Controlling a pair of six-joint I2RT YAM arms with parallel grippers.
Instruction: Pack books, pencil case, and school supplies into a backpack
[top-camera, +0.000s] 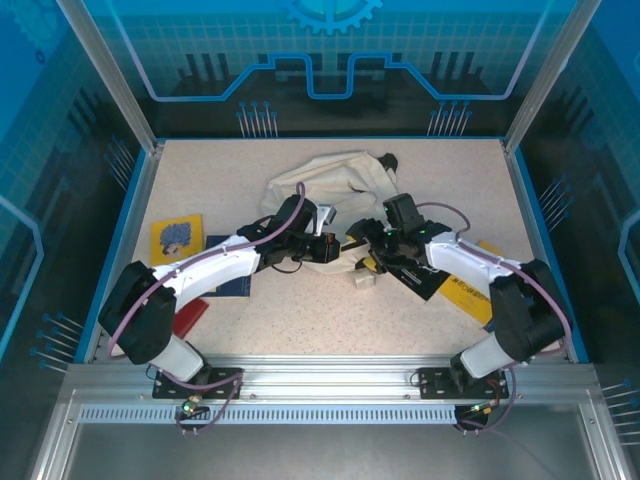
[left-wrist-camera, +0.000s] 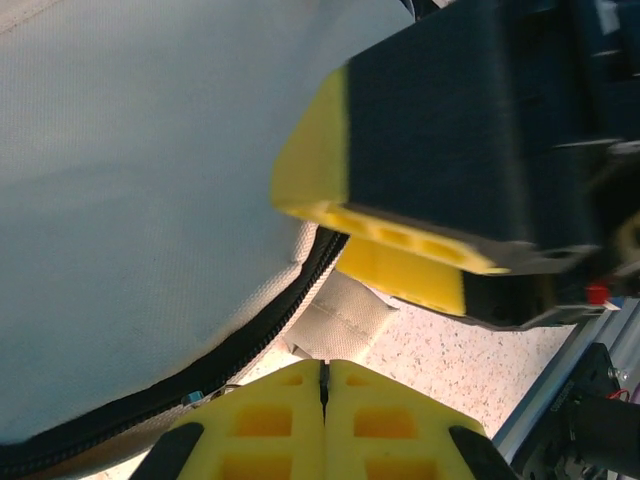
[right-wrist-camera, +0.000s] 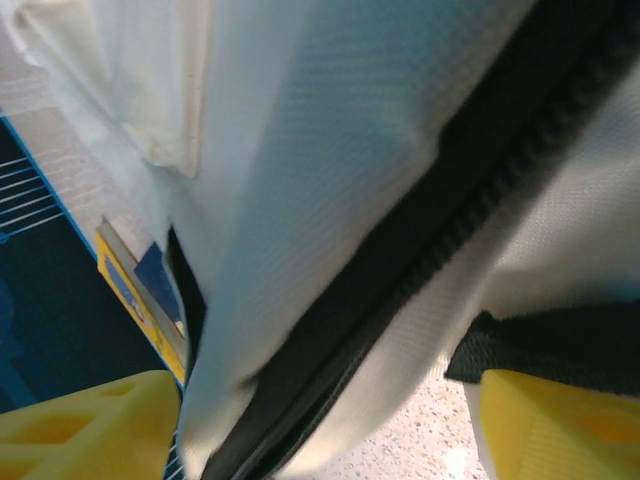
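Opening step: the backpack (top-camera: 330, 178) lies toward 12 o'clock, a yellow book (top-camera: 176, 240) unpacked at its 8 o'clock. The left gripper (left-wrist-camera: 324, 400) sits clenched beside the zip (left-wrist-camera: 250, 350). The right gripper (right-wrist-camera: 320, 430), released, straddles the seam. Next, it likely needs to pinch that edge.

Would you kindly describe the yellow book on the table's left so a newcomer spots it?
From the cream backpack at the far middle, look left and nearer. The yellow book lies flat there, bright with a blue figure, unlike the navy book beside it.
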